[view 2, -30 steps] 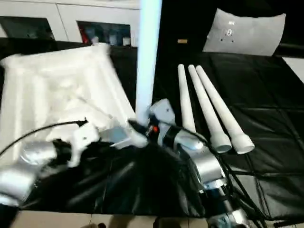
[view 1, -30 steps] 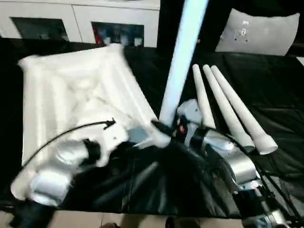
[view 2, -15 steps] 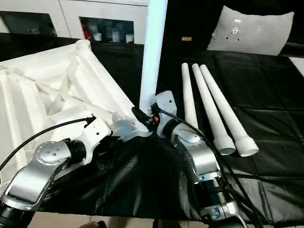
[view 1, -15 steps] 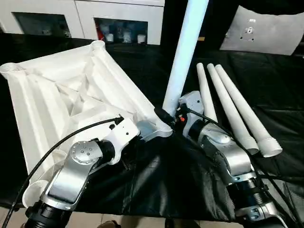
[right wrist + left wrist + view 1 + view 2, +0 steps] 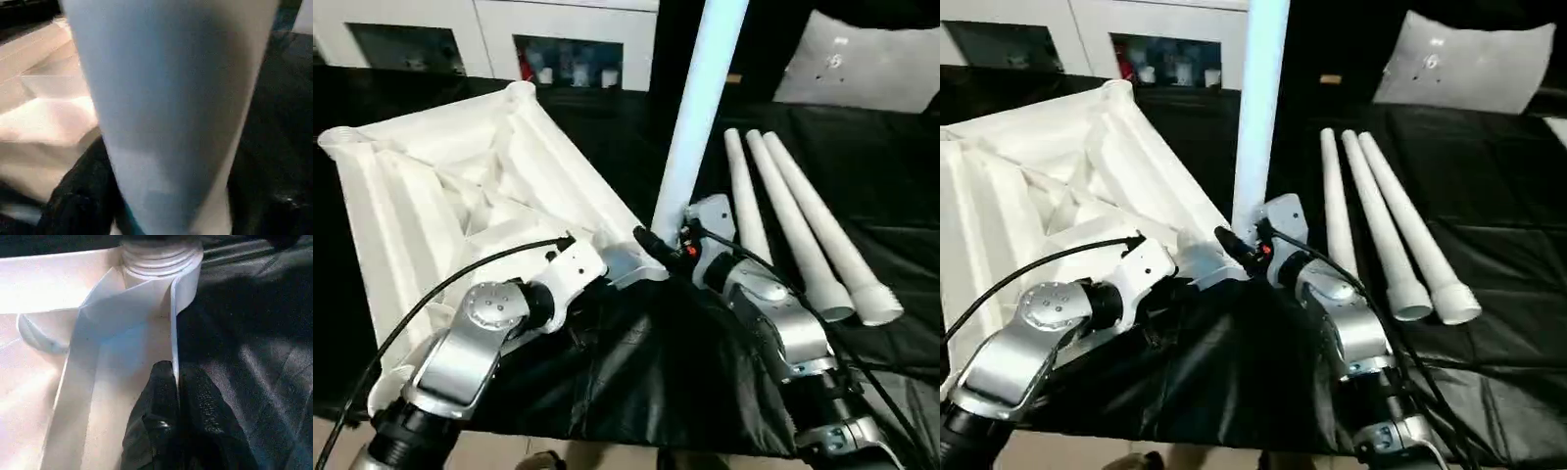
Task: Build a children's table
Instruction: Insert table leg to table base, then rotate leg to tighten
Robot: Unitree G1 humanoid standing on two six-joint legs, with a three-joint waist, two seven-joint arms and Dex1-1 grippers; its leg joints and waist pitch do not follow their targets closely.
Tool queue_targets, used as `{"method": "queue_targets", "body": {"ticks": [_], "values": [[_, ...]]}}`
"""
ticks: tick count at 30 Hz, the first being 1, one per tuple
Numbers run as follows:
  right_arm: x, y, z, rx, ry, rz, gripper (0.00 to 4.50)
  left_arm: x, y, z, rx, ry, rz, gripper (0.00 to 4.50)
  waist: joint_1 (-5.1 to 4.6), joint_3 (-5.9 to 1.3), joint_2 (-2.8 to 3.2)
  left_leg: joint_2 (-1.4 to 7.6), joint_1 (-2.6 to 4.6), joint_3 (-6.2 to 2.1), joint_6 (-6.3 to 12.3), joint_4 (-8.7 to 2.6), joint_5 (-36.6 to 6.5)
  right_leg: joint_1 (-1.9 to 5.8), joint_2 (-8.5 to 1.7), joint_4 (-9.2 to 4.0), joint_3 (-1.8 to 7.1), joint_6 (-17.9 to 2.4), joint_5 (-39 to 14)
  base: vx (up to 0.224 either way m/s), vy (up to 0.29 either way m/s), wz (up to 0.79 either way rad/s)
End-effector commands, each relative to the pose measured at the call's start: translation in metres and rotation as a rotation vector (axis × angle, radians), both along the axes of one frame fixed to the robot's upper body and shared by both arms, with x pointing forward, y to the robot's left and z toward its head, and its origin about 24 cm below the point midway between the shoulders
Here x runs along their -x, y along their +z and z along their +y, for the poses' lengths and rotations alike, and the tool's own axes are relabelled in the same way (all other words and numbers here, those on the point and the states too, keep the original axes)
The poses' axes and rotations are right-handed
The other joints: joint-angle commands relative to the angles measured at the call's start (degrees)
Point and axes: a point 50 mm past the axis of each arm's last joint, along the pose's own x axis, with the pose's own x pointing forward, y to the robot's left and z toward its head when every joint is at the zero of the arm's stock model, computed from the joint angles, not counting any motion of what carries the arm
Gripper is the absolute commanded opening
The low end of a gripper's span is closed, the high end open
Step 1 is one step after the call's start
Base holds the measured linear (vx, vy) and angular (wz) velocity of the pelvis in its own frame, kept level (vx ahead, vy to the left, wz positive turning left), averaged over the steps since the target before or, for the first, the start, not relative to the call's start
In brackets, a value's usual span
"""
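Observation:
The children's table top point(image 5: 440, 186) lies upside down on the left of the black mat, ribs and corner sockets facing up. One white leg point(image 5: 697, 108) stands upright in the near corner socket point(image 5: 161, 254). My left gripper point(image 5: 176, 374) is shut on the thin wall of the top's rim just beside that socket. My right gripper point(image 5: 668, 253) sits at the foot of the upright leg point(image 5: 171, 98), which rises right in front of its camera. Three loose legs point(image 5: 798, 230) lie side by side to the right, flared ends toward me.
White cabinets point(image 5: 421, 29) stand behind the mat, and a white cushion point(image 5: 871, 69) lies at the back right. My left arm's black cable point(image 5: 431, 294) loops over the table top. The mat's front edge point(image 5: 607, 446) is close below my forearms.
The camera has shifted and the picture has steadied. The leg stays upright in the socket, and both grippers keep their places at that corner.

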Motion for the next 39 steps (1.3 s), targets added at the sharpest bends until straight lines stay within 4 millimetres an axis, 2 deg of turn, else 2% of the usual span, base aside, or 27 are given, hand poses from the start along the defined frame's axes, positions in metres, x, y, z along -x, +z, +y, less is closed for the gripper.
{"method": "queue_targets", "body": {"ticks": [1, 2, 3, 6, 8, 9, 10, 11, 12, 14, 15, 17, 21, 25, 27, 30, 32, 35, 39], "values": [[0.017, -0.033, -0.011, 0.047, 0.018, 0.148, 3.41, -0.008, 0.002, 0.013, -0.051, 0.019, -0.024, 0.0, 0.12, -2.57, 0.93, 2.11, 0.04, -0.06, 0.7, -3.9, -12.46, 1.77, -2.51, -3.7, 2.03, -11.89, -8.35, 0.0, 0.0, 0.0], [0.018, -0.031, -0.013, 0.046, 0.026, 0.141, 3.41, -0.009, 0.001, 0.014, -0.058, 0.002, -0.02, 0.0, 0.17, -2.81, 1.05, 2.13, 0.02, -0.04, 0.68, -3.74, -10.91, 2.01, -2.52, -3.39, 2.0, -12.46, -6.23, 0.0, 0.0, 0.0], [0.019, -0.03, -0.015, 0.045, 0.033, 0.135, 3.61, -0.009, 0.001, 0.016, -0.064, -0.014, -0.015, 0.0, 0.23, -2.91, 1.05, 2.03, -0.11, -0.03, 1.22, -3.55, -7.73, 2.37, -2.29, -2.77, 1.84, -13.31, -1.32, 0.0, 0.0, 0.0], [0.021, -0.028, -0.017, 0.048, 0.05, 0.119, 3.8, -0.009, 0.001, 0.016, -0.075, -0.045, -0.017, 0.0, 0.24, -3.01, 1.06, 1.98, -0.12, 0.16, 1.55, -3.25, -6.92, 2.66, -2.32, -2.62, 1.84, -14.48, 0.48, 0.0, 0.0, 0.0], [0.024, -0.016, -0.024, 0.044, 0.094, 0.062, 3.91, -0.008, 0.0, 0.021, -0.096, -0.134, 0.004, 0.0, 0.31, -3.06, 1.03, 1.89, -0.05, 0.2, 1.76, -3.13, -6.36, 2.84, -2.23, -2.57, 1.86, -14.57, 0.6, 0.0, 0.0, 0.0], [0.026, -0.009, -0.027, 0.044, 0.12, 0.037, 4.11, -0.007, -0.001, 0.025, -0.114, -0.181, 0.01, 0.0, 0.34, -3.19, 1.09, 1.91, 0.01, 0.22, 2.03, -2.99, -5.62, 2.9, -2.19, -2.45, 1.87, -14.88, 1.84, 0.0, 0.0, 0.0], [0.027, -0.005, -0.029, 0.045, 0.141, 0.02, 4.11, -0.006, -0.001, 0.028, -0.125, -0.22, 0.017, 0.0, 0.43, -3.3, 0.91, 1.74, -0.02, 0.17, 2.82, -2.81, -4.63, 3.07, -2.03, -2.3, 1.81, -14.87, 3.44, 0.0, 0.0, 0.0], [0.028, -0.001, -0.03, 0.047, 0.157, 0.007, 4.15, -0.005, -0.001, 0.03, -0.133, -0.247, 0.023, 0.0, 0.37, -3.45, 0.95, 1.83, 0.06, 0.25, 3.07, -2.73, -4.0, 3.07, -2.06, -2.01, 1.84, -15.12, 4.76, 0.0, 0.0, 0.0], [0.029, 0.004, -0.032, 0.053, 0.194, -0.01, 4.35, -0.005, -0.002, 0.035, -0.156, -0.281, 0.038, 0.0, 0.26, -3.28, 0.87, 1.79, -0.13, 0.2, 3.5, -2.73, -3.16, 3.14, -2.0, -1.86, 1.76, -15.28, 5.84, 0.0, 0.0, 0.0], [0.031, 0.009, -0.034, 0.065, 0.24, -0.023, 4.44, -0.004, -0.001, 0.039, -0.167, -0.319, 0.053, 0.0, 0.26, -3.2, 1.11, 1.98, 0.18, 0.28, 4.0, -2.7, -4.26, 2.87, -2.17, -1.93, 1.74, -15.77, 4.39, 0.0, 0.0, 0.0], [0.032, 0.012, -0.034, 0.074, 0.266, -0.03, 4.44, -0.004, 0.0, 0.041, -0.169, -0.344, 0.059, 0.0, 0.24, -3.16, 0.9, 2.06, 0.22, 0.36, 4.03, -2.69, -4.39, 2.83, -2.15, -1.95, 1.77, -15.9, 4.14, 0.0, 0.0, 0.0], [0.032, 0.015, -0.035, 0.085, 0.286, -0.036, 4.44, -0.003, 0.001, 0.042, -0.168, -0.373, 0.066, 0.0, 0.33, -3.24, 1.09, 2.05, 0.3, 0.34, 4.01, -2.59, -3.99, 2.8, -2.18, -1.71, 1.76, -16.55, 4.17, 0.0, 0.0, 0.0], [0.029, 0.022, -0.034, 0.138, 0.356, -0.057, 4.44, -0.001, 0.004, 0.044, -0.163, -0.467, 0.096, 0.0, 0.54, -3.27, 1.02, 2.05, 0.38, 0.51, 4.48, -2.31, -2.91, 2.78, -2.15, -1.33, 1.78, -17.57, 6.16, 0.0, 0.0, 0.0], [0.032, 0.021, -0.027, 0.151, 0.459, -0.035, 4.44, -0.002, 0.004, 0.044, -0.182, -0.513, 0.097, 0.0, 0.8, -3.28, 0.85, 2.0, 0.13, 0.52, 4.41, -2.11, -3.55, 2.87, -2.3, -1.24, 1.94, -17.38, 5.08, 0.0, 0.0, 0.0], [0.033, 0.02, -0.024, 0.148, 0.487, -0.027, 4.44, -0.002, 0.004, 0.044, -0.187, -0.52, 0.098, 0.0, 0.98, -3.12, 0.91, 2.15, 0.26, 0.56, 4.17, -2.15, -4.93, 2.63, -2.35, -1.33, 1.92, -17.21, 3.07, 0.0, 0.0, 0.0], [0.029, 0.02, -0.02, 0.139, 0.498, -0.026, 4.11, -0.003, 0.004, 0.044, -0.19, -0.535, 0.099, 0.0, 1.39, -3.13, 0.78, 2.24, 0.42, 0.61, 3.3, -2.15, -5.56, 2.44, -2.35, -1.3, 1.98, -16.92, 0.93, 0.0, 0.0, 0.0], [0.027, 0.021, -0.018, 0.133, 0.499, -0.031, 4.05, -0.004, 0.004, 0.044, -0.193, -0.539, 0.097, 0.0, 1.46, -3.19, 0.85, 2.2, 0.37, 0.58, 2.86, -2.1, -5.13, 2.44, -2.3, -1.16, 1.94, -16.97, 1.44, 0.0, 0.0, 0.0], [0.025, 0.022, -0.016, 0.126, 0.516, -0.029, 3.68, -0.004, 0.004, 0.044, -0.195, -0.551, 0.098, 0.0, 1.52, -3.29, 0.74, 2.08, 0.3, 0.59, 3.04, -1.96, -4.3, 2.55, -2.24, -0.98, 1.91, -16.89, 2.87, 0.0, 0.0, 0.0], [0.025, 0.021, -0.015, 0.125, 0.532, -0.017, 3.53, -0.004, 0.004, 0.044, -0.195, -0.554, 0.099, 0.0, 1.59, -3.38, 0.69, 2.07, 0.18, 0.55, 3.46, -1.88, -3.65, 2.68, -2.33, -0.88, 1.9, -16.94, 3.62, 0.0, 0.0, 0.0]]}}
